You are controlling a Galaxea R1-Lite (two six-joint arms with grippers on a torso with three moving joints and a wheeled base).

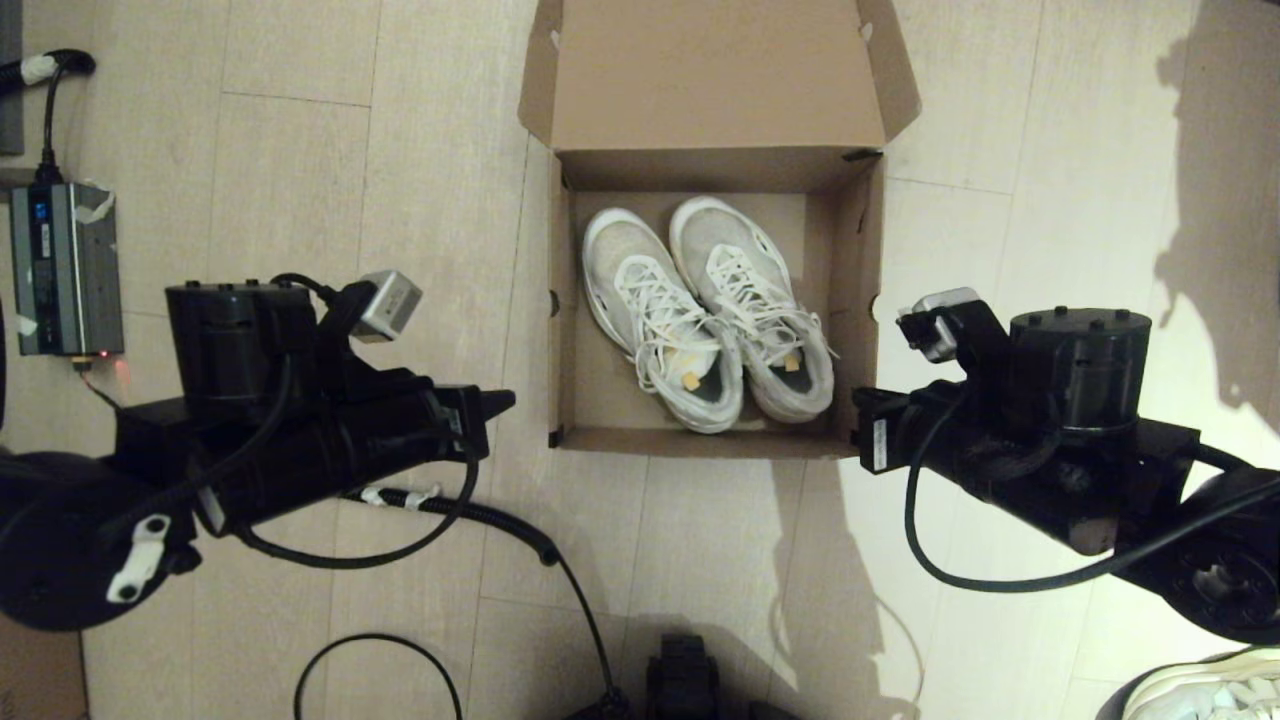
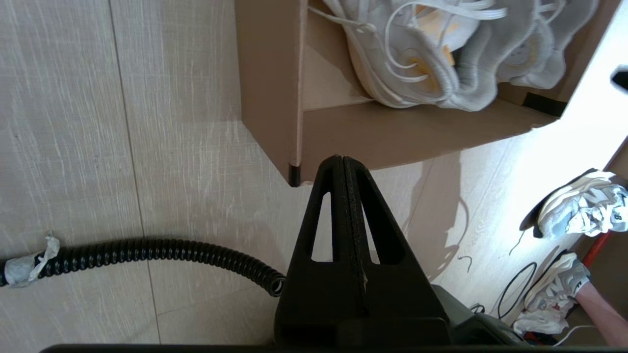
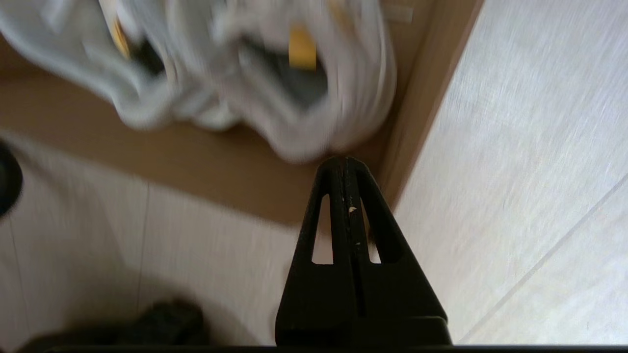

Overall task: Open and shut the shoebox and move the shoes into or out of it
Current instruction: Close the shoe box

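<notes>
The shoebox [image 1: 557, 330] stands open on the floor, its hinged lid [image 1: 715, 80] folded back on the far side. The shoes [image 1: 700, 310] lie side by side inside, toes toward the lid, yellow tags showing. My left gripper [image 1: 505, 400] is shut and empty, just left of the box's near-left corner. In the left wrist view the left gripper [image 2: 342, 158] points at that corner of the shoebox [image 2: 270, 88], with the shoes [image 2: 422, 54] beyond. My right gripper [image 1: 860, 400] is shut and empty at the near-right corner. There the right gripper [image 3: 346, 159] points at the shoes [image 3: 274, 73].
A grey power unit [image 1: 65, 265] sits on the floor at far left. A black corrugated cable [image 1: 480, 510] runs below the left arm. A lone white sneaker [image 1: 1200, 690] lies at the lower right; other sneakers [image 2: 584, 203] and a person's arm [image 2: 601, 314] show beyond.
</notes>
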